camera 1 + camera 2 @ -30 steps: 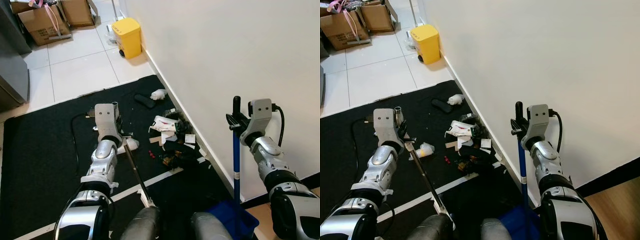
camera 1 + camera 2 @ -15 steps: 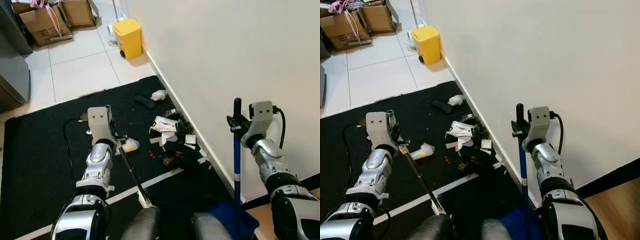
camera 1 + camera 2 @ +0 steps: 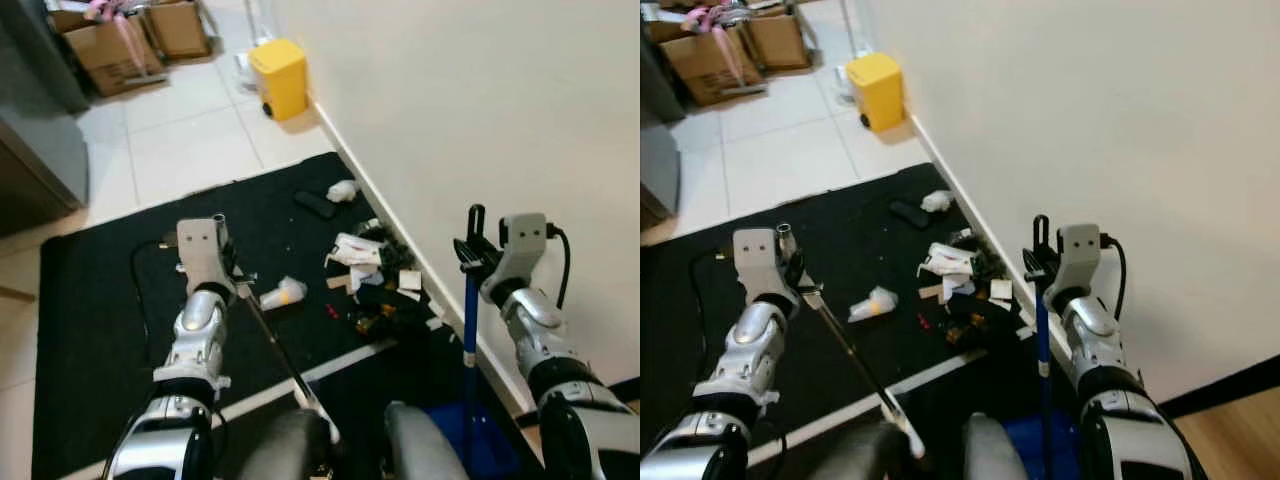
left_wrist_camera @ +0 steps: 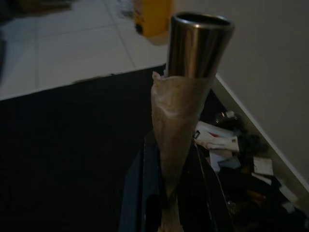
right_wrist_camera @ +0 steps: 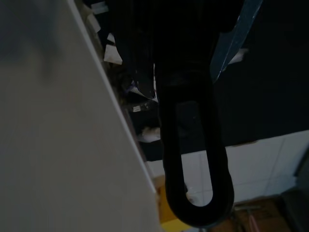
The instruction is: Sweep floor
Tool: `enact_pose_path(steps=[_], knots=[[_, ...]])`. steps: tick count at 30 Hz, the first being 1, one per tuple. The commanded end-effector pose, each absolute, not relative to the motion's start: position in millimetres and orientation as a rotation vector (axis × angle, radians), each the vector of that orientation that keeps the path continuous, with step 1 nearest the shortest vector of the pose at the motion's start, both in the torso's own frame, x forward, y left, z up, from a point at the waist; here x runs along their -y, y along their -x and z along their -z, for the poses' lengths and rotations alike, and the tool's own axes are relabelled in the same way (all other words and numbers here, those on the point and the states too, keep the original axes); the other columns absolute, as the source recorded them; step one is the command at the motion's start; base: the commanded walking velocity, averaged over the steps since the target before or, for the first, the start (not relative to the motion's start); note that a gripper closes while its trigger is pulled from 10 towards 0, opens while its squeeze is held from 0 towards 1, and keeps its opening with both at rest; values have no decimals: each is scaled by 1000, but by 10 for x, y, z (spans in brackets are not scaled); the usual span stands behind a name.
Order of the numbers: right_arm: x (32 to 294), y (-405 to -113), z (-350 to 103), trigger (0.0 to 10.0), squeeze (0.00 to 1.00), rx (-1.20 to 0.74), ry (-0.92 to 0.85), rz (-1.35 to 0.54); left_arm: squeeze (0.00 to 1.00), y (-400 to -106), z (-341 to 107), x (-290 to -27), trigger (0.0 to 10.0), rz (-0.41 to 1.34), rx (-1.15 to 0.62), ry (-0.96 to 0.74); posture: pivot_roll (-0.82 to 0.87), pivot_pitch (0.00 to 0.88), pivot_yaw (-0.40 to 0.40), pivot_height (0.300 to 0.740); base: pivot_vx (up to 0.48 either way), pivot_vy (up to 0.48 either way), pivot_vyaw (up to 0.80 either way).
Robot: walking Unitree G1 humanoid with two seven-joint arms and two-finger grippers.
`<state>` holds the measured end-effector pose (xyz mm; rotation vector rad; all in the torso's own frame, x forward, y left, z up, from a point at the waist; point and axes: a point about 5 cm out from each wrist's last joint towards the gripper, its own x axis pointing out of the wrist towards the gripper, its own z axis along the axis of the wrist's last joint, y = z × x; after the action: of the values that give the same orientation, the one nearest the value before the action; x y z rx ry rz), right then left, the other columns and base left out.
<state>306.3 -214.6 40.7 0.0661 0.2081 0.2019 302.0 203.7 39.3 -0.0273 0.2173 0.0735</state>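
On the black floor mat [image 3: 90, 330], scattered paper litter [image 3: 375, 275] lies right, against the white wall [image 3: 470, 110]; the robot should draw it nearward toward the blue dustpan [image 3: 465, 440], which stands near-right. The left gripper [image 3: 222, 275] is clamped on the dark metal broom pole [image 3: 270, 340]; the right gripper [image 3: 478, 252] is clamped on the blue dustpan handle [image 3: 467, 330].

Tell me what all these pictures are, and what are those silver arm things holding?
They are a robot's arms, seen from cameras in its head, looking down. Two darker pictures come from cameras on its wrists. The left gripper holds a broom handle that slants down toward the robot's feet; its metal top shows up close in the left wrist picture. The right gripper holds the blue handle of a dustpan standing upright near the wall. On the black mat lies a pile of scraps to sweep. A yellow bin stands farther off on the white tiles.
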Motion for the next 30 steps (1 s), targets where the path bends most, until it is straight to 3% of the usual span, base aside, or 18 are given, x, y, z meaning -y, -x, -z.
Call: enact_pose_path(steps=[1,14,18,30], knots=[[2055,-2975,-245,10000,0,-258,-202,-172,0,-2968,-300,-2080,10000,-74,-290,14,25,73,20,740,0,-480,0],[2092,-2966,-250,10000,0,-253,-203,-157,0,-2964,-324,-2105,10000,-60,-289,-8,34,76,25,740,0,-480,0],[2092,-2966,-252,10000,0,-252,-203,-155,0,-2964,-340,-2113,10000,-83,-275,42,36,77,26,740,0,0,0],[2026,-2945,-236,10000,0,-244,-219,-172,0,-2902,-354,-2102,10000,-14,-231,-34,42,86,22,740,0,0,0]])
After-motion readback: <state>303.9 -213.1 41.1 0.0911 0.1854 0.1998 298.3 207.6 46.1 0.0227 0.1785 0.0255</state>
